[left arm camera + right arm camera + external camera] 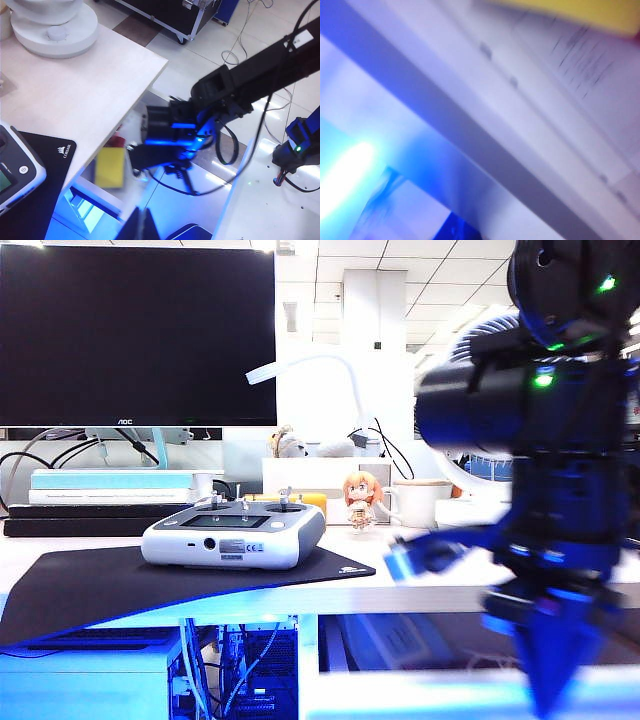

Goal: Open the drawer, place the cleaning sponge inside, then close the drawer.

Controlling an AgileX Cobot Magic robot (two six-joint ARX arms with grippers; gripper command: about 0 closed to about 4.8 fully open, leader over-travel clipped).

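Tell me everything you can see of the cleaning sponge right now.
The cleaning sponge is a bright yellow rectangular block, motion-blurred, with a darker strip along one edge. It sits just past the desk edge, next to the right claw; the grip itself is not clear. The right wrist view shows only a blurred yellow strip.

Pale table (pixel 420 590) carries a black mat (pixel 120 585) (grey controller (pixel 235 533) on it), mug (pixel 420 503), figurine (pixel 360 501).

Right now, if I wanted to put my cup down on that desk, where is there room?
Bare desktop lies between the black mat, the white round base and the desk's corner. Behind the grey controller it is crowded: figurine, mug, books. The right tool hangs before that edge.
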